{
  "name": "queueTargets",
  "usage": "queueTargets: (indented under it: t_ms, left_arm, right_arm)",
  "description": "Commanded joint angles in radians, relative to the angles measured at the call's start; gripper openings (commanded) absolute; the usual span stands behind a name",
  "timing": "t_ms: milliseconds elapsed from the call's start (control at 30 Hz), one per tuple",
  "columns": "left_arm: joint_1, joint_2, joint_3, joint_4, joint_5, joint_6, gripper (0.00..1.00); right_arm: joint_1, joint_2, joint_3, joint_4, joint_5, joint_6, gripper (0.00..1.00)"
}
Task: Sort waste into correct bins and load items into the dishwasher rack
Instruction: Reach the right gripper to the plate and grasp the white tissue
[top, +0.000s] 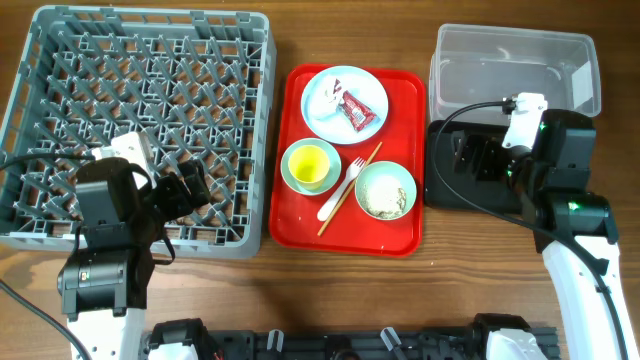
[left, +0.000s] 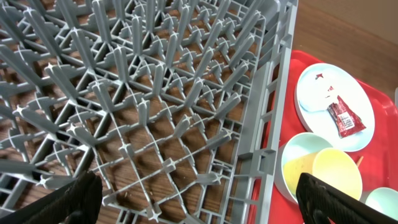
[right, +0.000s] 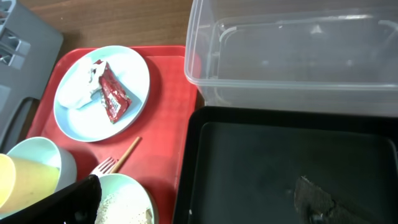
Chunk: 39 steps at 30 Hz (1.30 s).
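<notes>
A red serving tray (top: 400, 90) holds a white plate (top: 368, 90) with a red-and-white wrapper (top: 358, 112) and a white tissue (top: 328, 95). A yellow cup (top: 310, 162) sits in a pale blue bowl (top: 290, 175). A pale green bowl (top: 372, 175) holds rice scraps (top: 386, 197). A white fork (top: 340, 190) and a chopstick (top: 352, 184) lie between the bowls. The grey rack (top: 140, 120) is at left. My left gripper (top: 190, 190) is open above its near right part. My right gripper (top: 478, 158) is open over the black tray (top: 450, 195), in front of the clear tub (top: 512, 66).
The wooden table shows between the rack and the red tray and along the front edge. The plate with the wrapper (left: 343, 118) and the cup in its bowl (left: 333, 174) show in the left wrist view. The rice bowl (right: 124, 202) lies by my right gripper's left finger.
</notes>
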Motion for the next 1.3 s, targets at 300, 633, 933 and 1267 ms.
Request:
queueTargets:
  t_ms: [300,633,933,1267]
  left_arm:
    - [0.001,0.003,0.020,0.024,0.087,-0.006,1.00]
    - [0.001,0.006,0.020,0.024,0.087,-0.006,1.00]
    - [0.001,0.006,0.020,0.024,0.087,-0.006,1.00]
    - [0.001,0.006,0.020,0.024,0.087,-0.006,1.00]
  right_arm:
    - [0.041,0.003,0.024,-0.024,-0.139,0.038,1.00]
    - [0.183,0.068,0.189,-0.113,-0.125,0.090,0.99]
    - [0.286,0.296,0.483,-0.259,-0.059,0.093,0.97]
    - [0.350,0.533,0.747,-0.375,0.040,0.086,0.97]
